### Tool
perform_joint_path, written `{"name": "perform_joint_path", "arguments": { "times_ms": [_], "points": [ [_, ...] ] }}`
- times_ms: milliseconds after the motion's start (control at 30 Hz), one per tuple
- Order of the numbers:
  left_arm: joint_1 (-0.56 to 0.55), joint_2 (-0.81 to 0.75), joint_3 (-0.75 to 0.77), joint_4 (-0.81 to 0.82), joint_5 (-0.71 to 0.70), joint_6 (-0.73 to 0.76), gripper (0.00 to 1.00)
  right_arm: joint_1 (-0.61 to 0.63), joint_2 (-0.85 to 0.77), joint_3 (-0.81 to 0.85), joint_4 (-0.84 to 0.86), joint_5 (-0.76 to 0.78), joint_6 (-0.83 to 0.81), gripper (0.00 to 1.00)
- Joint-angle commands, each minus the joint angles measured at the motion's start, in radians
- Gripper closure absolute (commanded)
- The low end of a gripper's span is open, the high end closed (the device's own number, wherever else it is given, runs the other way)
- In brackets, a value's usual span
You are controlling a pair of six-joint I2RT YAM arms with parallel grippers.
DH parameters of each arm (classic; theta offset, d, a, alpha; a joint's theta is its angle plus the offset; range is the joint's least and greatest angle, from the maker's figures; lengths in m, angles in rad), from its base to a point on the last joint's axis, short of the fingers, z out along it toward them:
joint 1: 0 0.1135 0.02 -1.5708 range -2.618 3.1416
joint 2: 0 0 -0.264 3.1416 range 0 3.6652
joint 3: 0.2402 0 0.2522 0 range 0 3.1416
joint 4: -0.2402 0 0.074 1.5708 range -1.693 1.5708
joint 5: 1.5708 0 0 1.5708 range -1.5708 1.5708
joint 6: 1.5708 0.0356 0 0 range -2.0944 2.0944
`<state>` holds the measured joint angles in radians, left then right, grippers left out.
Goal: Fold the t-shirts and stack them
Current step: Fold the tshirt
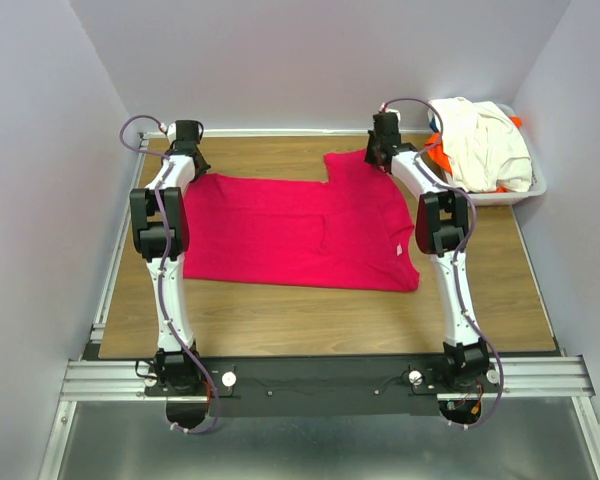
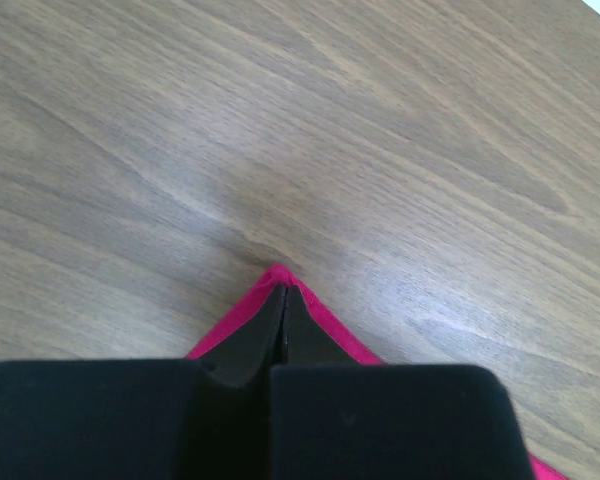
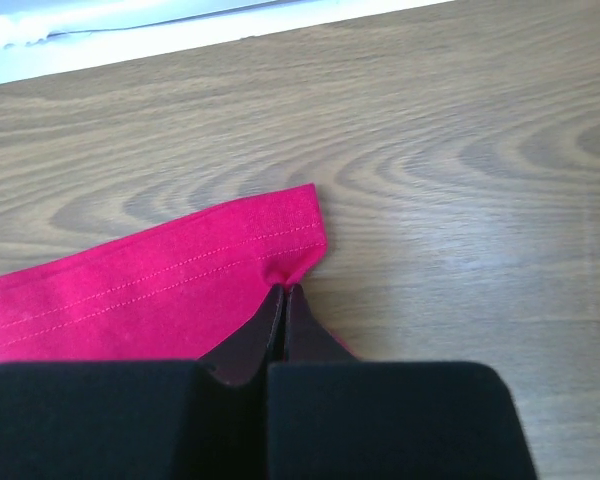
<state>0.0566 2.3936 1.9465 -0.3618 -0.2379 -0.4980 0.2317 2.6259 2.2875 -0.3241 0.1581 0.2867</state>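
Find bright crimson-pink short-sleeved cloth t-shirt [image 1: 290, 230] spread flat at the middle of the brown wood-grain table [image 1: 310, 320]. Find left gripper [image 2: 283, 292] at 11 o'clock of the cloth, jaws pressed together on a pointed corner; find right gripper [image 3: 283, 292] at 1 o'clock, jaws likewise together, pinching a stitched hem corner, seemingly of a sleeve.

Risks, by judgement only:
- slip at either pinch, given very little cloth between the fingertips; with a quick lift, likely loss of one corner and a heap on that side;
- skewed fold, from unequal travel of the two arms toward 6 o'clock;
- drag instead of fold, with the near hem at 6 o'clock free to slide on smooth wood; whole shirt then shifted rather than doubled over;
- snag or knock at 2 o'clock, given the right arm just beside the basket and cloth hanging over its rim; best to avoid a wide outward swing there.

Containers: only one seen, a white rectangular plastic basket [image 1: 535, 190] at 2 o'clock on the table, near the far right corner. Inside, a crumpled cream-white cloth t-shirt [image 1: 480, 145] heaped on top and spilling over the rim; under it an orange cloth t-shirt [image 1: 440, 160], showing only at the edges; cannot tell of anything deeper.
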Motion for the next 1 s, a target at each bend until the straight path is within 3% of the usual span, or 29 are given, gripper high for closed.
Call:
{"name": "perform_joint_path", "arguments": {
  "times_ms": [0, 600, 967],
  "points": [
    [0.012, -0.047, -0.014, 0.011, 0.037, -0.002, 1.0, 0.001, -0.049, 0.05, -0.044, 0.057, -0.034, 1.0],
    [0.048, -0.071, -0.004, 0.044, 0.11, 0.003, 1.0, 0.003, -0.167, -0.032, -0.032, 0.074, -0.023, 0.99],
    [0.077, -0.172, -0.11, 0.096, 0.172, -0.033, 1.0, 0.001, -0.302, -0.219, -0.02, 0.072, 0.006, 1.0]
  ]
}}
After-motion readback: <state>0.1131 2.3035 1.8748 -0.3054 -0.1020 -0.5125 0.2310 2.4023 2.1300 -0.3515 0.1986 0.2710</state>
